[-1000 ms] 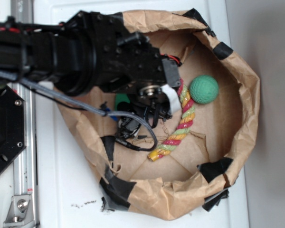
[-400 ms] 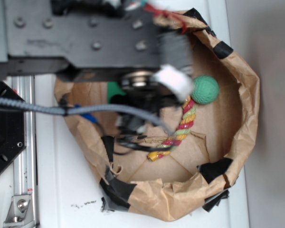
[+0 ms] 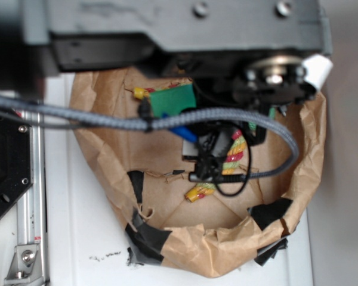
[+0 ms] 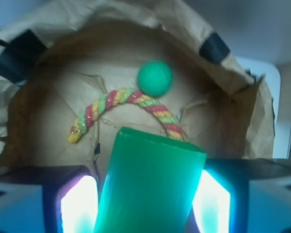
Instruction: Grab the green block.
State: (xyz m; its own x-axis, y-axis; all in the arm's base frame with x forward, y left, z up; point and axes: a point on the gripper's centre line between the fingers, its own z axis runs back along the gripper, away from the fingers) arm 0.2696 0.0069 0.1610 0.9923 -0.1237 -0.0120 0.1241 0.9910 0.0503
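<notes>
The green block (image 4: 150, 182) is a flat, sharp-edged slab standing slightly tilted between my two lit finger pads (image 4: 77, 206). My gripper (image 4: 148, 199) is shut on it and holds it above the floor of the brown paper bag (image 4: 136, 19). In the exterior view the green block (image 3: 173, 100) shows just under my arm (image 3: 167, 24), which hides the fingers. The round green ball (image 4: 155, 78) lies on the bag floor beyond the block, apart from it.
A red, yellow and green rope toy (image 4: 131, 99) curves across the bag floor below the ball and also shows in the exterior view (image 3: 235, 155). The bag's crumpled rim (image 3: 227, 250) has black tape patches. A grey cable (image 3: 227, 116) loops under the arm. A black plate (image 3: 6, 167) and a metal rail (image 3: 30, 238) stand at the left.
The arm has risen toward the camera and swung right, now covering the ball. The green block has come up with the gripper and shows more fully.
</notes>
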